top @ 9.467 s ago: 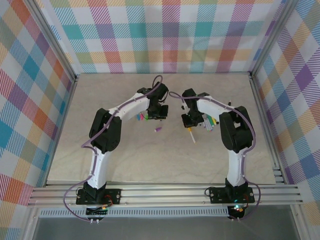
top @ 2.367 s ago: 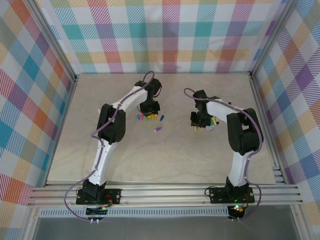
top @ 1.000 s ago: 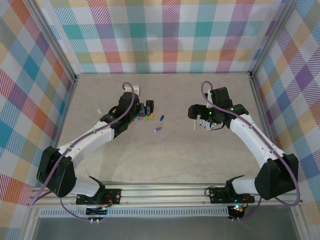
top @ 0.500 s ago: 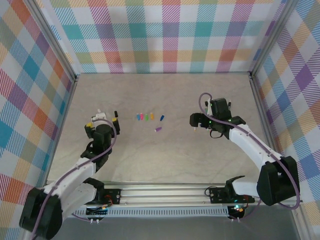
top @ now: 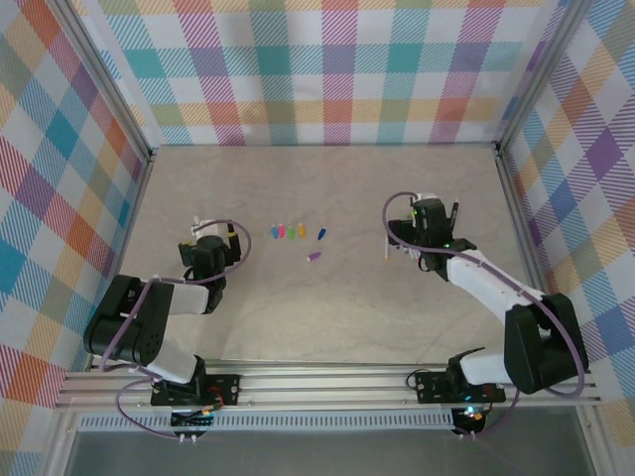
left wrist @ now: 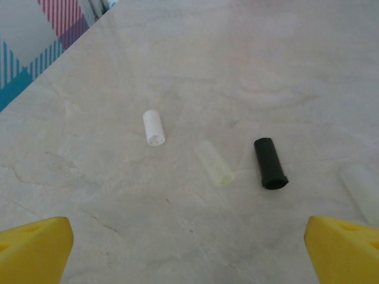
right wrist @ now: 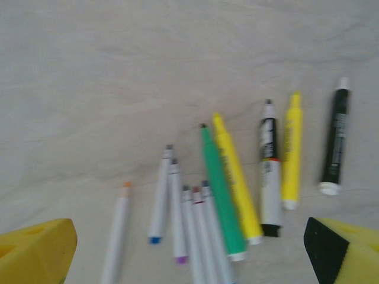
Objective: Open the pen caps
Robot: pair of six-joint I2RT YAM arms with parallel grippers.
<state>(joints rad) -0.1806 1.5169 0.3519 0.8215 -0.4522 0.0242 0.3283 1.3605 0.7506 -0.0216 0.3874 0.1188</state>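
- on the table (top: 327,317), mid-way between the arms, the pen caps (top: 298,234) lie in a short coloured row.
- right gripper (right wrist: 189,254) gapes wide above the uncapped pens (right wrist: 222,189).
- left gripper (left wrist: 189,254) wide, empty, over a white cap (left wrist: 153,127) and black cap (left wrist: 270,163).

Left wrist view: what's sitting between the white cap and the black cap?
A pale see-through cap lies between the white cap and the black cap, touching neither, in the left wrist view.
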